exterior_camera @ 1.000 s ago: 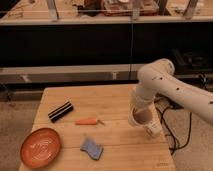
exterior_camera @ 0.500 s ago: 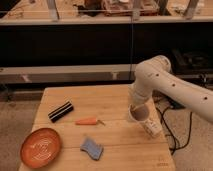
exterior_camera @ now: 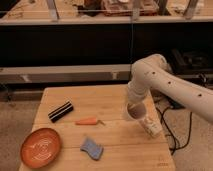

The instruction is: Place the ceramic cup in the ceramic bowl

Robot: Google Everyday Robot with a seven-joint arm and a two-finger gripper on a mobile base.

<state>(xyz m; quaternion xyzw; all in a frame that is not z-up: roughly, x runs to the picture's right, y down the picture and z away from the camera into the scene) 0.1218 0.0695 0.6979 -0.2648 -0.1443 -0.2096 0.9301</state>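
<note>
The ceramic cup (exterior_camera: 135, 111), whitish with a mauve inside, hangs at the end of my white arm, well above the wooden table's right half. My gripper (exterior_camera: 133, 106) is shut on the cup, and the arm hides most of it. The ceramic bowl (exterior_camera: 41, 147), wide, shallow and orange-brown with a pale pattern, sits at the table's front left corner, far to the left of the cup.
A white labelled bottle (exterior_camera: 150, 125) lies on its side just right of the cup. An orange carrot-like piece (exterior_camera: 87, 121), a black bar (exterior_camera: 61, 111) and a blue sponge (exterior_camera: 92, 148) lie between cup and bowl. Cables hang off the table's right edge (exterior_camera: 167, 145).
The arm has swung left, carrying the cup a short way leftward, away from the white bottle. The bowl and the other things have not moved.
</note>
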